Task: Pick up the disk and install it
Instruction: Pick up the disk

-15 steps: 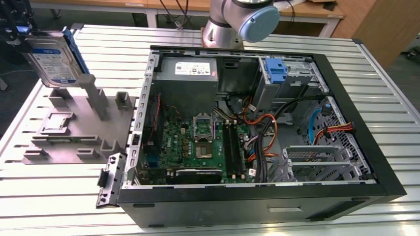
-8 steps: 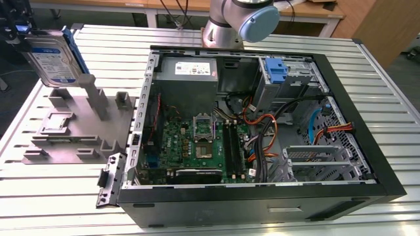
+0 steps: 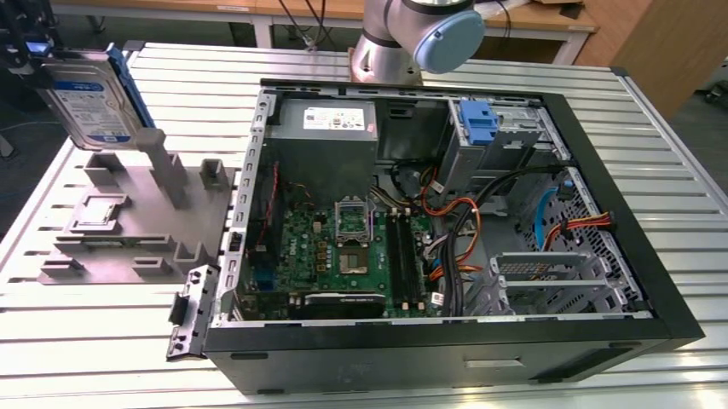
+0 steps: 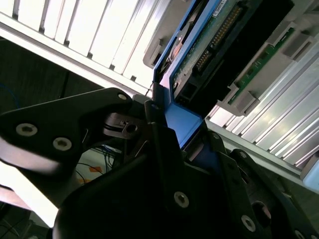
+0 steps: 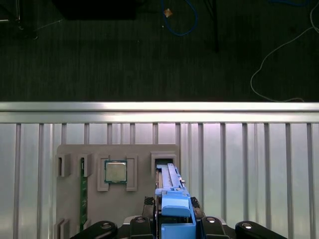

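Note:
The disk (image 3: 97, 98), a silver drive with a white-and-blue label in a blue carrier, hangs upright at the exterior view's far left. It is lifted clear above the grey holder block (image 3: 131, 217). My gripper (image 3: 40, 61) is shut on its upper end. In the first wrist view the blue carrier (image 5: 174, 206) sits edge-on between my fingers, over the empty slot (image 5: 163, 162) of the holder block (image 5: 139, 199). The second wrist view shows the disk's circuit-board side (image 4: 209, 47) and the carrier (image 4: 182, 122) clamped in my gripper (image 4: 172, 137).
An open computer case (image 3: 637, 256) lies on the slatted metal table (image 3: 341, 375), with a metal drive bay and its blue bracket (image 3: 480, 123) at the far corner. The holder block also carries a processor chip (image 5: 115, 172) and a green memory stick (image 5: 83, 194). The table edge (image 5: 159, 107) drops to dark floor.

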`<state>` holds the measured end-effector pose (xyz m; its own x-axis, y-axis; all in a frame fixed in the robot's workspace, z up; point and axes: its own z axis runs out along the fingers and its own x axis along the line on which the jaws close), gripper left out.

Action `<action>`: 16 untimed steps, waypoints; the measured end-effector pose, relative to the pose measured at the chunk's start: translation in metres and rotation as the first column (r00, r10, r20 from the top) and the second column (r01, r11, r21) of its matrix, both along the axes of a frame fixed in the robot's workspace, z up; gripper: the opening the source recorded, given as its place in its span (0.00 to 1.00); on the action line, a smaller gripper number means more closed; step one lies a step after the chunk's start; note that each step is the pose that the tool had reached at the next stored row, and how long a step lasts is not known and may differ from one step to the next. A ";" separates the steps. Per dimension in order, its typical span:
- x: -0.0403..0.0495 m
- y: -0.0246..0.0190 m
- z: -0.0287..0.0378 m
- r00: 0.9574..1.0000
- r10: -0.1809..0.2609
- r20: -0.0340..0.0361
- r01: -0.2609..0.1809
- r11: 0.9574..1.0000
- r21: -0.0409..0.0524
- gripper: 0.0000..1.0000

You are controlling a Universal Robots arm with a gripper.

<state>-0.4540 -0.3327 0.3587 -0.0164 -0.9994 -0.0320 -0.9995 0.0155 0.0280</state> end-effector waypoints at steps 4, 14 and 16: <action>0.0000 0.0000 0.0013 1.000 0.000 0.000 0.000 1.000 0.000 0.37; 0.0000 0.0000 0.0049 1.000 0.000 0.000 0.000 1.000 0.000 0.37; 0.0000 0.0000 0.0054 1.000 0.000 0.000 0.000 1.000 0.000 0.37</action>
<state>-0.4540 -0.3327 0.3641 -0.0163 -0.9994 -0.0320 -0.9995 0.0155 0.0281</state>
